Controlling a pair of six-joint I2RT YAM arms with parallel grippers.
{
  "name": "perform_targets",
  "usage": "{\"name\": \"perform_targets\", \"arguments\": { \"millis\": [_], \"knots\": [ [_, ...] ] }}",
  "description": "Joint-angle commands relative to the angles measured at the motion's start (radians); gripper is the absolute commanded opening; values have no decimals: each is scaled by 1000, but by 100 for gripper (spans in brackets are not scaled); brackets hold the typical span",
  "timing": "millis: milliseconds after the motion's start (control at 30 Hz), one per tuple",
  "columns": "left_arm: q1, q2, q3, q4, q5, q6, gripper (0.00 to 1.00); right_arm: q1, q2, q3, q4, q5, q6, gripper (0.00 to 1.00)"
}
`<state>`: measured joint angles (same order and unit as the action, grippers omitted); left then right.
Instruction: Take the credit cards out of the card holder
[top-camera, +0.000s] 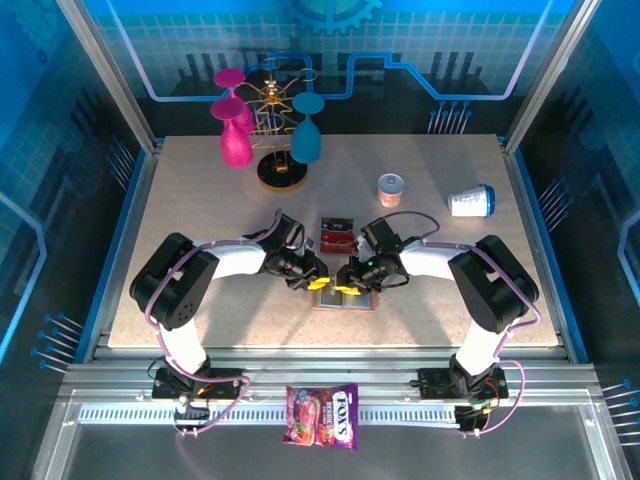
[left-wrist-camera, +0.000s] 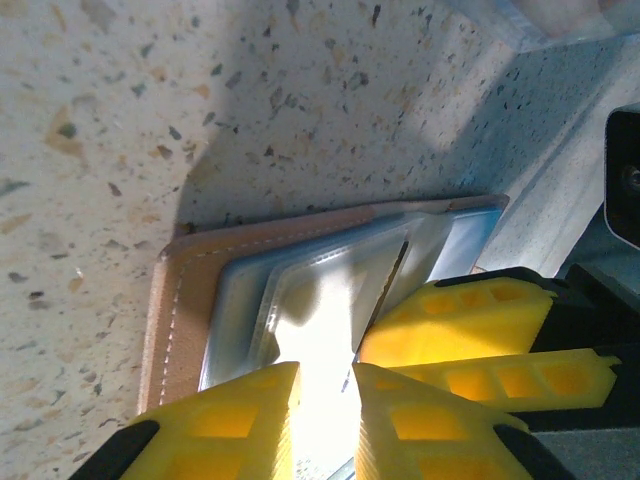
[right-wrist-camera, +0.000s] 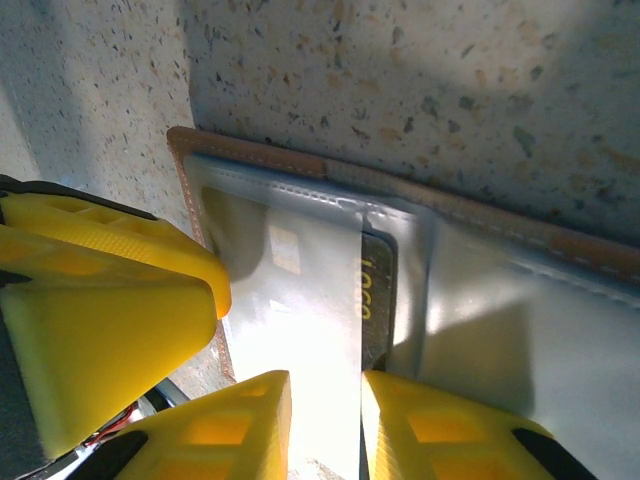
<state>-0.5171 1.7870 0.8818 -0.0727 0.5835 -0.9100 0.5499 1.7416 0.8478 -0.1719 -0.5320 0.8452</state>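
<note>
**Card holder** (top-camera: 345, 298): tan folding wallet, lying open and flat on the worktop (top-camera: 200, 210) at lower centre of the overhead frame. Its grey-blue clear pockets face up, and both tools meet over it.

**Credit cards** (top-camera: 337, 237): a black card above red cards, loose on the worktop just above the card holder in the overhead frame and apart from it. One further dark card (right-wrist-camera: 375, 290) with pale digits sits inside a clear pocket at centre of the right wrist frame. Its lower end runs toward the yellow fingers (right-wrist-camera: 440, 430).

**Left tool** (top-camera: 318, 281): at the card holder's left side. In the left wrist frame its jaws stand nearly together at the bottom edge over a pocket leaf, with glare between them. Whether it is clenched on the leaf or merely resting there cannot be told.

**Right tool** (top-camera: 352, 283): at the card holder's right side. Its jaws show a narrow gap at the bottom of the right wrist frame, above the pocket that holds the dark card. Whether it has a grasp cannot be told.

**Handling note (judgement):** the step in hand appears to be drawing out the pocketed card.
- Pin the wallet flat with one tool, pressing on the pocket plastic beside the card, not on it.
- Pinch only the card's exposed end with the other tool, keeping the plastic leaf out of the pinch.
- Pull straight along the pocket toward its mouth, staying low.
- If the wallet lifts or folds, hold it down more firmly before pulling further.
</note>
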Motion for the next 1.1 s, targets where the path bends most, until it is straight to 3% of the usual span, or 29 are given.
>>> {"name": "perform_targets", "arguments": {
  "millis": [0, 1067],
  "knots": [
    [-6, 4, -6, -26, 4, 17, 21, 16, 14, 6, -57, 24, -27, 28],
    [1, 36, -26, -40, -5, 34, 21, 1, -37, 21, -104, 71, -55, 28]
  ]
}}
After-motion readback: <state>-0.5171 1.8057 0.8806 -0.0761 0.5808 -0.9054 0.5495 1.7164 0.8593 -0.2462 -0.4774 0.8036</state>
